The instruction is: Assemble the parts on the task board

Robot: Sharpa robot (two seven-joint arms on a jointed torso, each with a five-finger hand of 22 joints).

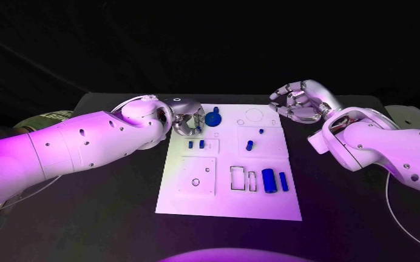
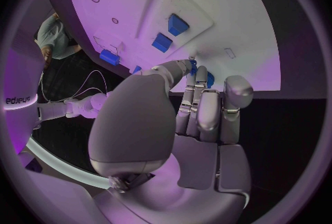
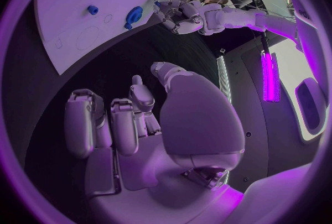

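Metal fingers of the left hand curl at the board's far left edge, beside a round blue disc; whether they pinch anything I cannot tell. Flat and white, the board carries small blue blocks, a short peg and two smooth cylinders by rectangular slots. Right hand hovers off the far right corner, fingers loosely apart, holding nothing.

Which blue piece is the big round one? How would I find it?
Find the white task board in the middle of the black table. Go to its far edge, just beside the left hand. There sits the round blue part, wide and disc-like, while the other blue parts are small pegs, blocks or long cylinders.
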